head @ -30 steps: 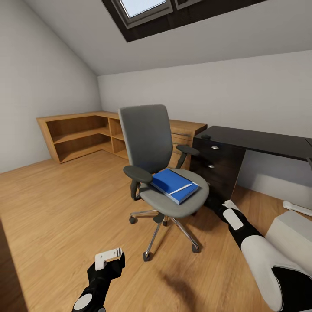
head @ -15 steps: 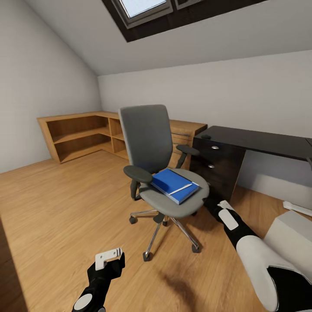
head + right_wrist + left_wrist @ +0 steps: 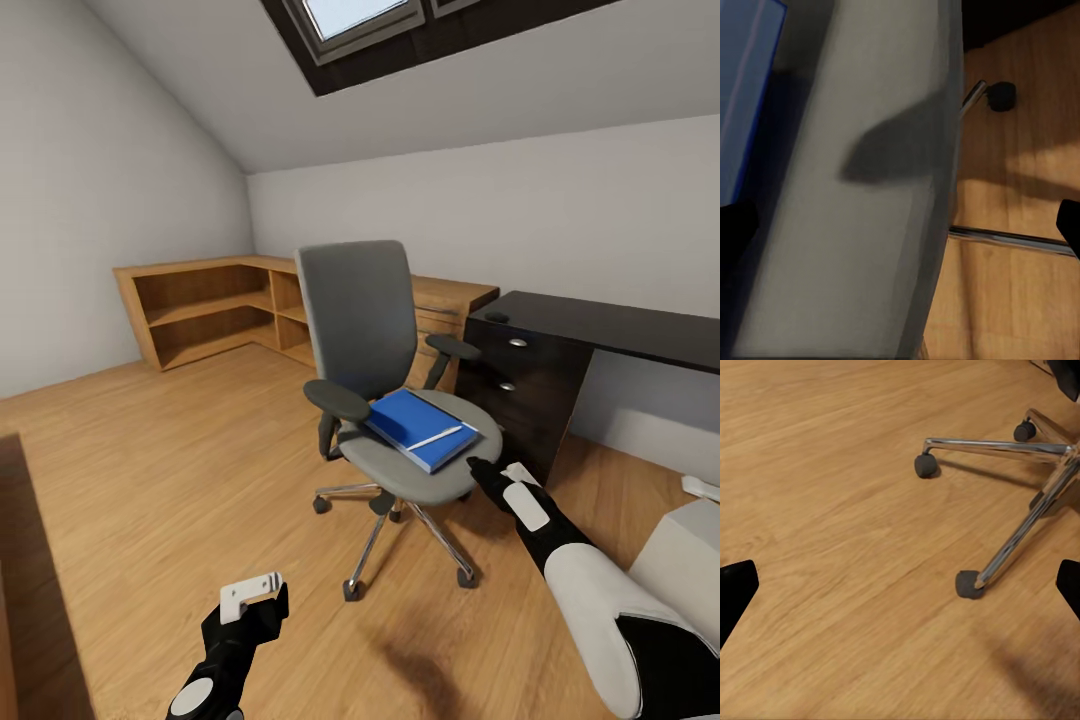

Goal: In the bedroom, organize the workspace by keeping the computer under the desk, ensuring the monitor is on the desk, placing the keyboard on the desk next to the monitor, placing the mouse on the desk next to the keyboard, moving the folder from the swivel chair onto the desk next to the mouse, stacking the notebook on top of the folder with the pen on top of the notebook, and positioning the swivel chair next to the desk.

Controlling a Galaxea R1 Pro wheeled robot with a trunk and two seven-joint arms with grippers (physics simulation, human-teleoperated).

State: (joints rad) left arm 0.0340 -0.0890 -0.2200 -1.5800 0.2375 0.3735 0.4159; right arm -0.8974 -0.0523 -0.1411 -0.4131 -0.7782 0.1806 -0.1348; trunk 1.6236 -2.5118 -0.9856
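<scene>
Down at the bottom of my head view, my left end effector (image 3: 250, 592) hangs over bare wooden floor (image 3: 150, 470), fingers spread and gripping nothing; its wrist camera shows only planks and the chrome legs and castors of the swivel chair (image 3: 1020, 521). My right end effector (image 3: 490, 478) sits at the front edge of the chair seat, fingertips reaching over the cushion's edge; its wrist camera looks along the grey seat with a fingertip at either margin, so I read it as released and empty. At my right edge a pale grey box, which I take for the computer (image 3: 690, 560), stands on the floor, not under the tabletop. The swivel chair (image 3: 385, 380) stands out in the room, near the drawer end of the desk, and it carries the blue folder (image 3: 412, 428) with the white pen (image 3: 435, 438) lying across it. I cannot pick out the notebook. Beyond, the black tabletop (image 3: 610, 325) has one small dark lump near its corner, possibly the mouse (image 3: 497, 317). A wooden shelf unit (image 3: 210, 305) runs along the far wall. My judgement: almost everything is left to do, with the folder not yet moved, nothing stacked, and the chair not yet tucked beside the desk.
</scene>
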